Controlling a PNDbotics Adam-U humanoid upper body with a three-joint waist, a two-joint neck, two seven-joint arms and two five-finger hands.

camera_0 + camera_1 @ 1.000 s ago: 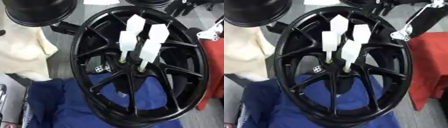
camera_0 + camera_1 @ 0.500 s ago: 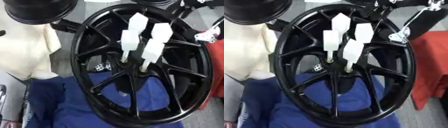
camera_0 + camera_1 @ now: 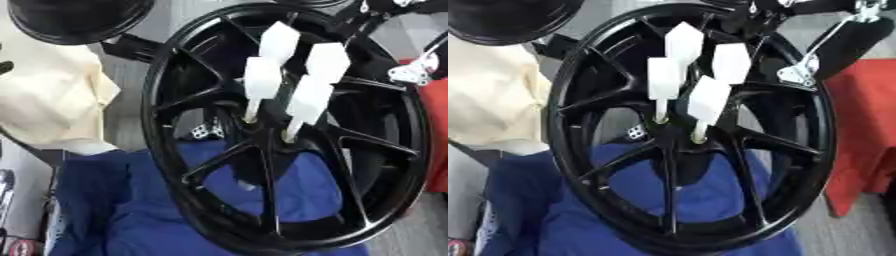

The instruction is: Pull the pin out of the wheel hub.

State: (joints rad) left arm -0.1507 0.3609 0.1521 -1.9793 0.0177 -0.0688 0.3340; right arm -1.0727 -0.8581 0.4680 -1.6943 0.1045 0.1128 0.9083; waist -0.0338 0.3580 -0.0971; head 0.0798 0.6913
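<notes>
since a second ago the pins [image 3: 262,80] hold; my right hand [image 3: 798,75] has dropped to two o'clock. left eye: wheel hub [image 3: 262,130] central. right eye: fingers unreadable. pins look light, stiff; i'd grip a head.

Glossy black metal wheel hub [image 3: 262,150], matt white plastic-looking pins [image 3: 262,80], soft blue cloth [image 3: 114,210], cream fabric [image 3: 44,100]

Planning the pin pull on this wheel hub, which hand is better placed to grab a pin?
Right. Only the right arm shows, at the upper right beside the wheel hub, near the white pins. The left arm shows in neither view.
</notes>
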